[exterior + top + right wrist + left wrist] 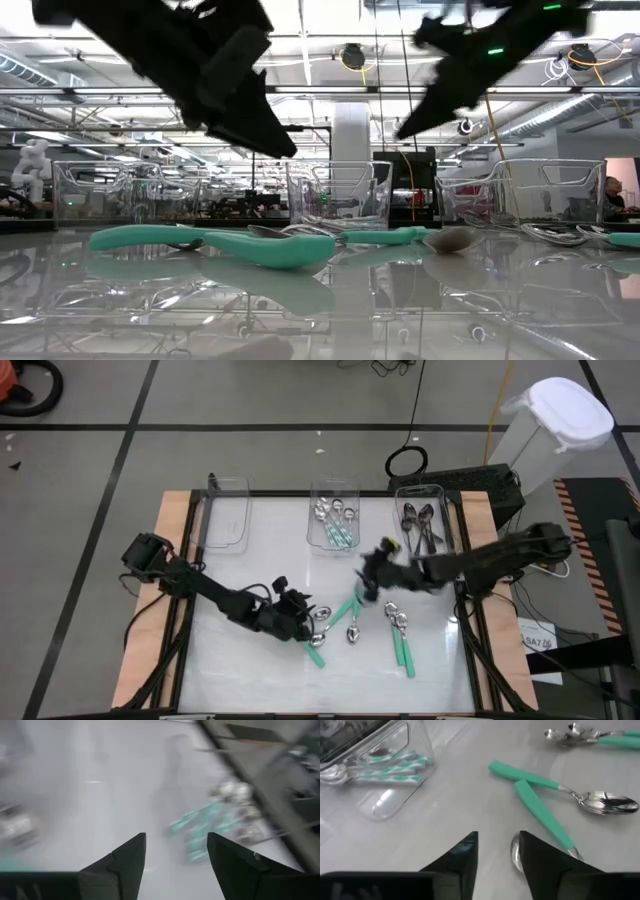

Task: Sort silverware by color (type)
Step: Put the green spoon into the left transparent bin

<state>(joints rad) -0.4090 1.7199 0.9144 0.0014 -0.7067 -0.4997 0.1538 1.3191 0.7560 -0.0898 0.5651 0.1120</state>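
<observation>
High view shows you the left gripper [300, 622] low over the front of the table [250, 670], its fingers parted with nothing between them, right beside two teal-handled spoons [330, 622] that lie crossed. Your right gripper [372, 575] hangs mid-table near the middle bin [333, 520], jaws wide and empty. More teal spoons [402, 640] lie front-right; dark spoons [420, 525] sit in the right bin [432, 493].

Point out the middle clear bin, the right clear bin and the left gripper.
middle clear bin [322, 543]: high view, bare floor near its front left corner.
right clear bin [446, 510]: high view, its right wall.
left gripper [498, 851]: left wrist view, the gap midway between its fingertips.
</observation>
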